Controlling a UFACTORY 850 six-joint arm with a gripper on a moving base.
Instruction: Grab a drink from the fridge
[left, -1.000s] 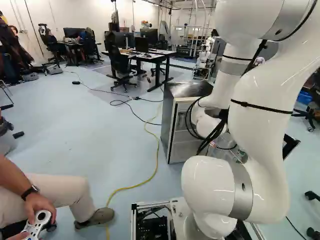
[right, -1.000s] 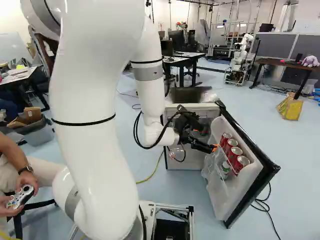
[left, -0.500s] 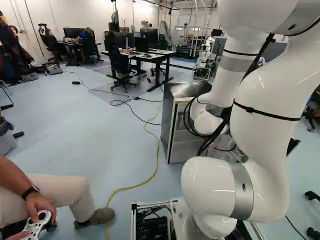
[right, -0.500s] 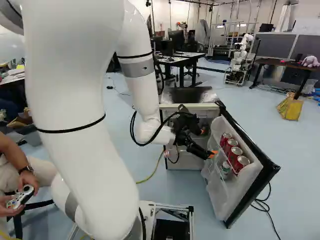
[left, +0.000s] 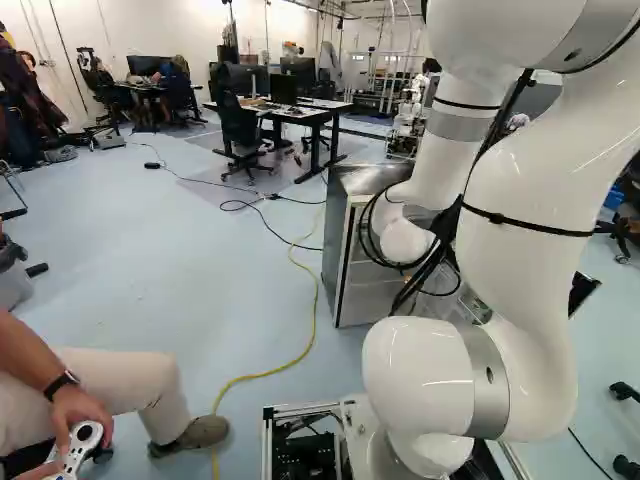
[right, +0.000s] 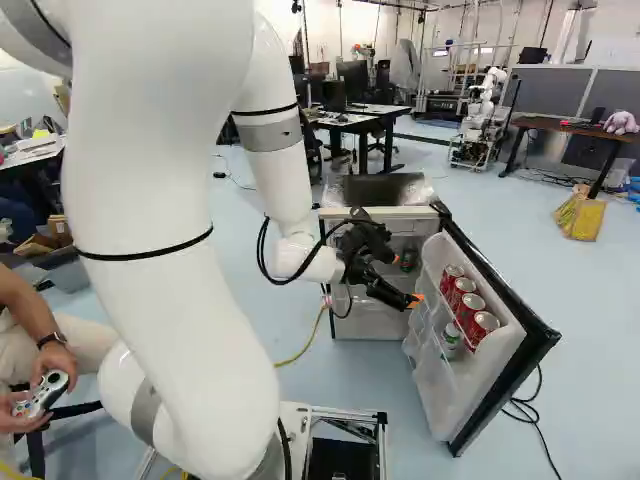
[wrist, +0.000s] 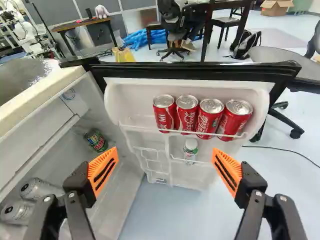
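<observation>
Pointing at the open fridge door (wrist: 125, 97), the gripper (wrist: 165, 160) has its fingers wide apart with nothing between them, and I see four red cans (wrist: 187, 112) standing upright from its twelve to one o'clock. I'd pick the end can (wrist: 164, 114) at twelve, coming in above the rail (wrist: 140, 128) and easing one finger past its close neighbour; a small bottle (wrist: 190, 148) stands lower, and the fridge body (wrist: 45, 93) crowds ten o'clock.

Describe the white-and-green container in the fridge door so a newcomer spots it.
Find the fridge and its open door. Four red cans line the door's upper rack; look just below them. The container there is white and green, not red.
</observation>
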